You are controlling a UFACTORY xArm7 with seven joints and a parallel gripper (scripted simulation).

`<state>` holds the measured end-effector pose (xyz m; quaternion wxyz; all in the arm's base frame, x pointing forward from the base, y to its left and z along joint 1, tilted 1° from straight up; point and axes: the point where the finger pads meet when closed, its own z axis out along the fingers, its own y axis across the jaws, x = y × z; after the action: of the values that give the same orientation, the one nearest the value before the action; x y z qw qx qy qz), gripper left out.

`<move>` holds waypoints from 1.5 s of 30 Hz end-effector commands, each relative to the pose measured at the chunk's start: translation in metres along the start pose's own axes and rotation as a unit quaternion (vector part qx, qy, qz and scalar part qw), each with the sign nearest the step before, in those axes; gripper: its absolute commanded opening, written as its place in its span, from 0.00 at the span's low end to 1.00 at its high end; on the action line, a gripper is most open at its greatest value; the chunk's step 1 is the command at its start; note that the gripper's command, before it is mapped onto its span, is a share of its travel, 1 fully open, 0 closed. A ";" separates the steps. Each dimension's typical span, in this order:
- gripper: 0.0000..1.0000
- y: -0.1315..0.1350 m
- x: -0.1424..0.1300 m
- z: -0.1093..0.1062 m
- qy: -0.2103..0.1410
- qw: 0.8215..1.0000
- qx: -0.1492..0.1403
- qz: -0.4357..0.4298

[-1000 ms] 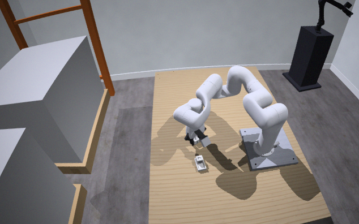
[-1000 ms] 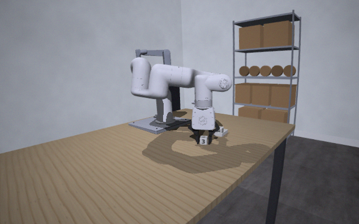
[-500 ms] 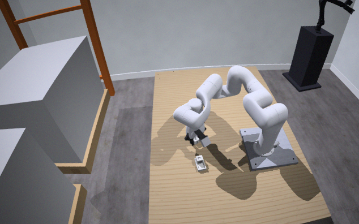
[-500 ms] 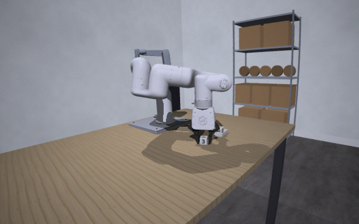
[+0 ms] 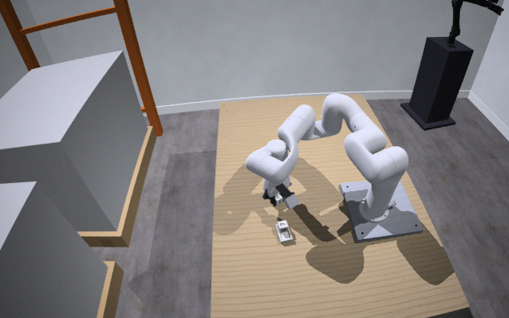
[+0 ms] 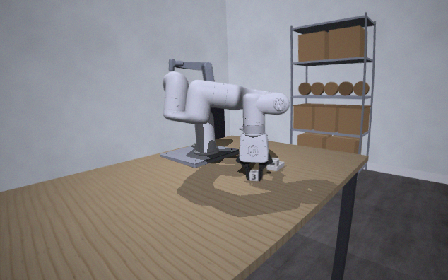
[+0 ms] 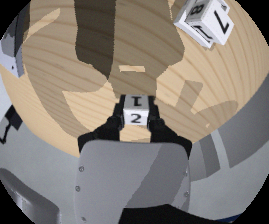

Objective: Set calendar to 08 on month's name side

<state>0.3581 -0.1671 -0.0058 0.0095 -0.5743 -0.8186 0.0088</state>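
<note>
My gripper [image 5: 278, 198] [image 6: 254, 175] [image 7: 136, 102] has its fingers against both sides of a white cube [image 5: 278, 199] [image 6: 254, 176] [image 7: 136, 118] and is shut on it. In the wrist view this cube shows a 2 and, above it, a 1 that reads upside down; the exterior view shows a 3. Whether it touches the table is hard to tell. The white tray [image 5: 286, 241] [image 6: 275, 168] stands on the table beside the gripper. A second cube [image 5: 283, 226] [image 6: 275, 162] [image 7: 222, 25] sits at one end of it, with a 7 and an 8 visible. The month's name is not readable.
The wooden table [image 5: 253, 273] [image 6: 116, 212] carries the arm's grey base plate [image 5: 389, 236] [image 6: 177, 157], to the tray's right in the top view. The arm's shadows fall around the gripper. A shelf rack [image 6: 332, 63] stands beyond the table.
</note>
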 end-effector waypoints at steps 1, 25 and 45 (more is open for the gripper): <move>0.29 0.001 -0.001 -0.001 -0.001 1.000 -0.001 0.000; 0.29 0.001 -0.001 -0.001 -0.001 1.000 -0.001 0.000; 0.29 0.001 0.000 -0.090 -0.001 1.000 -0.001 0.000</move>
<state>0.3601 -0.1667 0.0618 0.0088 -0.5739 -0.8189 0.0087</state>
